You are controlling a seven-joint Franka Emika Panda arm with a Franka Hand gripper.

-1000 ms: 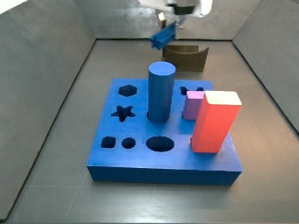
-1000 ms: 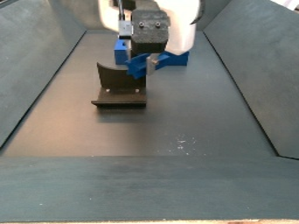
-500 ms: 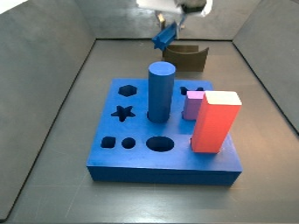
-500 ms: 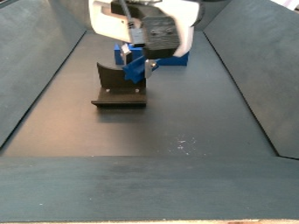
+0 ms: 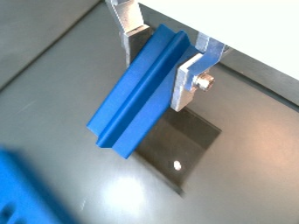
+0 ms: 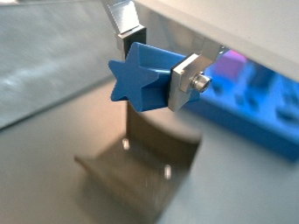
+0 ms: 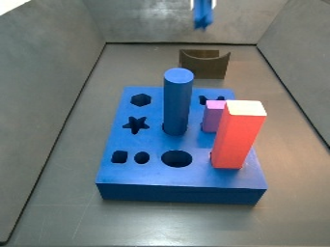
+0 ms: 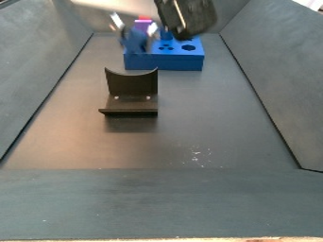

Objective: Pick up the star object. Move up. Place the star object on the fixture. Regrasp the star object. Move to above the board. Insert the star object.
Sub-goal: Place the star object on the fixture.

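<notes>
My gripper (image 5: 162,59) is shut on the star object (image 5: 138,94), a ridged blue prism held across its sides between the silver fingers. Its star-shaped end shows in a wrist view (image 6: 142,77). The dark fixture (image 6: 146,166) lies below the star object, with a gap between them. In a side view the star object (image 7: 204,13) is blurred at the top edge, high above the fixture (image 7: 204,63). In a side view the gripper (image 8: 149,28) and star object (image 8: 136,40) are blurred above the fixture (image 8: 130,93). The blue board (image 7: 142,169) lies nearer the front, with its star hole (image 7: 135,123) open.
On the board stand a tall blue cylinder (image 7: 177,99), a red block (image 7: 238,133) and a purple block (image 7: 213,114). Grey walls enclose the dark floor on the sides. The board also shows behind the fixture in a side view (image 8: 179,60).
The gripper has moved quickly with the star object still in it, rising to the top edge in one side view. The star object has swung round to point more along the length of the floor. It is motion-blurred now.
</notes>
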